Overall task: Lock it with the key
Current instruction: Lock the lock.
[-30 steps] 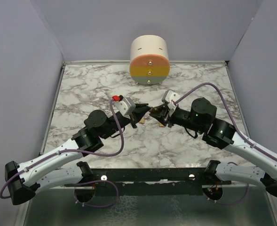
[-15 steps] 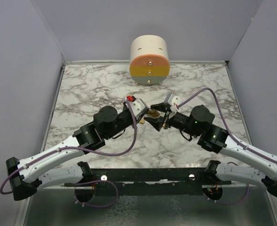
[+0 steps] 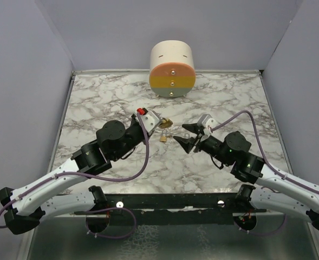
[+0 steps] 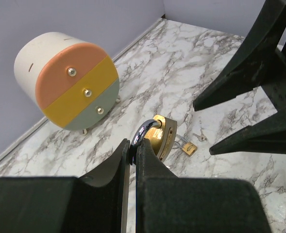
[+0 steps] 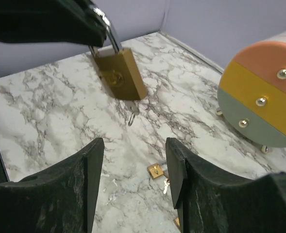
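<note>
A brass padlock (image 5: pixel 121 73) hangs in the air by its steel shackle (image 4: pixel 143 133), and my left gripper (image 4: pixel 133 145) is shut on that shackle. A small silvery key (image 5: pixel 132 116) sticks out of the padlock's underside. In the top view the padlock (image 3: pixel 167 123) shows at the tip of the left gripper (image 3: pixel 161 123), above the middle of the table. My right gripper (image 5: pixel 135 167) stands open and holds nothing. It is a short way right of the padlock (image 4: pixel 163 136), apart from it, at the right gripper (image 3: pixel 185 136) in the top view.
A smaller brass padlock (image 5: pixel 155 170) and a loose key (image 5: pixel 165 184) lie on the marble table (image 3: pixel 94 108) between the grippers. A cream drum (image 3: pixel 171 69) with an orange, yellow and grey-green face stands at the back wall. Purple walls enclose the table.
My right gripper has opened and moved down a little. The left gripper has kept its hold on the shackle and carried the padlock slightly left and up.
</note>
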### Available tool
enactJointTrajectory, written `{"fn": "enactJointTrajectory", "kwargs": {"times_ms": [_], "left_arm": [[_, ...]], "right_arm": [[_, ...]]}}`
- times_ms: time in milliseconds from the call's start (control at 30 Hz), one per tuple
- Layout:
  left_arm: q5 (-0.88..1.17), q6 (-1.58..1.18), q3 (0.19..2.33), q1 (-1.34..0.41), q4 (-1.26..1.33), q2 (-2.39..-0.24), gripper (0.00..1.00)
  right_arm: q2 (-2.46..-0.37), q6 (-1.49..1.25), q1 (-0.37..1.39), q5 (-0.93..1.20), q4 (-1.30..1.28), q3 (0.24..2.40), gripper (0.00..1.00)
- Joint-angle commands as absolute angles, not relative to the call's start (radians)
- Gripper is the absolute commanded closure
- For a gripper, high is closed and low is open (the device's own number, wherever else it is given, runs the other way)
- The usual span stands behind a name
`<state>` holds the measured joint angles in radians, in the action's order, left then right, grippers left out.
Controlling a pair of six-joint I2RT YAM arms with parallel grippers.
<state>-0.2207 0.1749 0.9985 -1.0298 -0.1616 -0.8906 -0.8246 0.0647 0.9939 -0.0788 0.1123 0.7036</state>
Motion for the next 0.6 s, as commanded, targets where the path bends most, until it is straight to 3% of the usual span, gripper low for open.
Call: {"fn": "enactJointTrajectory", "kwargs": {"times_ms": [0, 100, 367, 567], "left_arm": [[-0.216, 0.190, 1.055, -1.032, -0.168, -0.859, 1.00], [-0.235, 0.200, 1.059, -1.032, -0.180, -0.843, 1.00], [-0.309, 0.233, 1.085, -1.032, -0.203, -0.801, 1.00], [-0.274, 0.233, 1.096, -1.031, -0.204, -0.819, 1.00]], "right_arm": [[-0.812, 0.119, 0.980, 0.013, 0.226, 0.646, 0.51], [-0.824, 0.102, 0.882, 0.122, 0.267, 0.641, 0.52], [-1.007, -0.197, 0.362, 0.581, 0.528, 0.639, 0.53], [-1.218, -0.315, 0.321, 0.871, 0.656, 0.705, 0.58]]}}
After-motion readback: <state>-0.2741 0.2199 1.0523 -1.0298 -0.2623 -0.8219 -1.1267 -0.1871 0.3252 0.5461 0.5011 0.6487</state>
